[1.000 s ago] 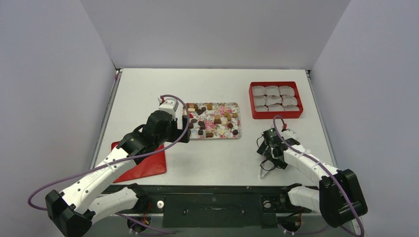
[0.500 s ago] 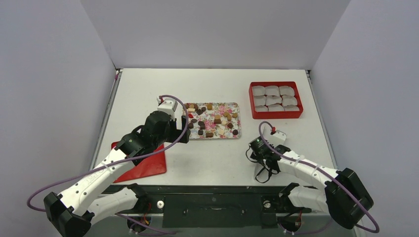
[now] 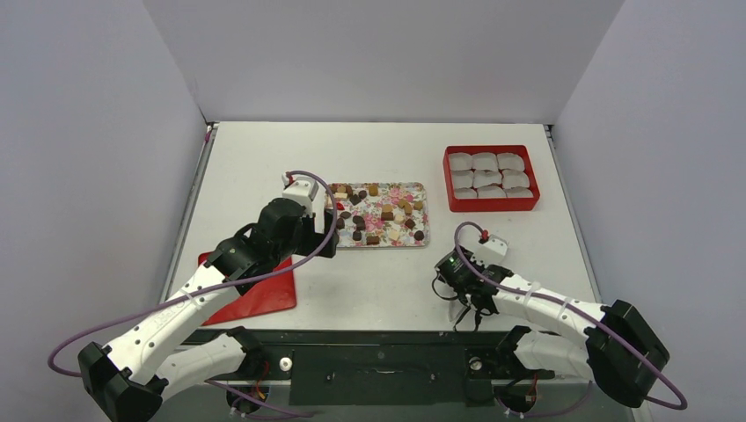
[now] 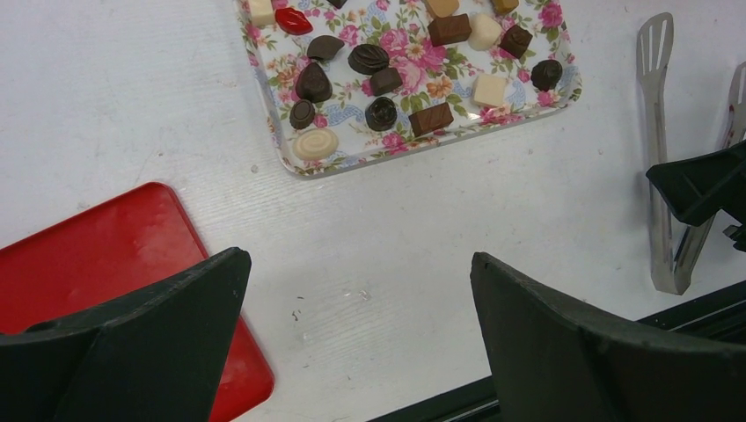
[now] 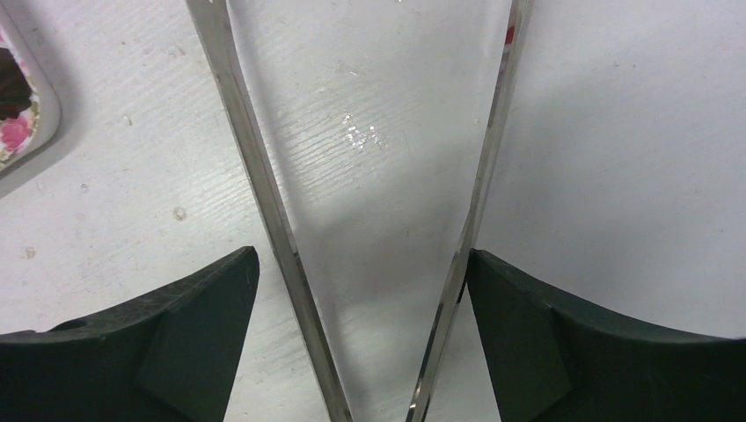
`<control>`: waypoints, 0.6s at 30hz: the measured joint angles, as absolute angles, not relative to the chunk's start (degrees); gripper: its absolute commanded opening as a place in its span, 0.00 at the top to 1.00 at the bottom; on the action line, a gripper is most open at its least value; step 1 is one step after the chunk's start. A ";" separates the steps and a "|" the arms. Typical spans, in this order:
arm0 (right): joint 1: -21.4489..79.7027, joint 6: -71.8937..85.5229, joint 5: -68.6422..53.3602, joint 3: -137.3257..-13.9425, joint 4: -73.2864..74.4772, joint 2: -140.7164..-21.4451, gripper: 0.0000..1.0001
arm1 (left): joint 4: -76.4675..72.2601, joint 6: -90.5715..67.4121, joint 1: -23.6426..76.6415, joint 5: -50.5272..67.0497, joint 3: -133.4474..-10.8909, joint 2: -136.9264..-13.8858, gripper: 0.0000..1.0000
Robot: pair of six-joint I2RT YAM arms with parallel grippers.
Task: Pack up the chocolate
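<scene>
The chocolate [image 3: 378, 214] lies as several dark, tan and cream pieces on a flower-patterned tray [image 3: 422, 190] at the table's middle; the left wrist view shows the chocolate [image 4: 369, 60] ahead. My left gripper [image 4: 356, 264] hangs open and empty over bare table, just left of the tray's near corner. My right gripper [image 5: 361, 255] stands open astride metal tongs [image 5: 264, 193] near the front edge. Its right finger touches one tong arm; the left finger stands off the other. The tongs [image 4: 655, 132] point toward the red box.
A red box [image 3: 490, 204] lined with white paper cups [image 3: 485, 162] sits at the back right. A flat red lid [image 3: 255, 294] lies under my left arm, near the front left. The table's black front edge [image 3: 378, 338] runs close behind both grippers.
My right arm has swung left and nearer the front edge, with the tongs shifting along. The left arm has barely moved.
</scene>
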State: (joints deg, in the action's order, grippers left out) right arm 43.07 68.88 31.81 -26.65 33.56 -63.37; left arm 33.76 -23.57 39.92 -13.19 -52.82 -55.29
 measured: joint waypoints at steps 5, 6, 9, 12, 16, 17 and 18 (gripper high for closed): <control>45.76 71.20 34.59 -26.61 32.84 -64.07 0.18 | 34.11 -23.07 39.90 -12.97 -52.82 -55.29 0.04; 46.13 71.50 35.16 -26.61 32.73 -64.47 0.18 | 34.15 -23.03 39.90 -12.95 -52.82 -55.27 0.04; 47.03 72.31 36.27 -26.09 32.14 -64.95 0.19 | 34.46 -22.87 39.90 -12.93 -52.82 -55.07 0.03; 47.81 72.88 36.84 -24.77 31.51 -65.04 0.19 | 34.63 -22.85 39.88 -12.93 -52.82 -54.46 0.04; 48.93 73.34 37.50 -24.05 31.42 -65.60 0.19 | 34.72 -22.90 39.68 -12.78 -52.82 -53.56 0.04; 49.25 73.38 37.78 -24.05 31.29 -65.87 0.19 | 34.72 -22.90 39.64 -12.78 -52.82 -53.45 0.04; 49.56 73.38 38.11 -24.05 31.22 -66.08 0.19 | 34.74 -22.90 39.64 -12.78 -52.82 -53.39 0.04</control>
State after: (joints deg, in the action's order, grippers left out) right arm 49.56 73.38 38.11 -24.05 31.22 -66.08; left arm 34.74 -22.90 39.64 -12.78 -52.82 -53.39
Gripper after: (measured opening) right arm 0.808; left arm 0.965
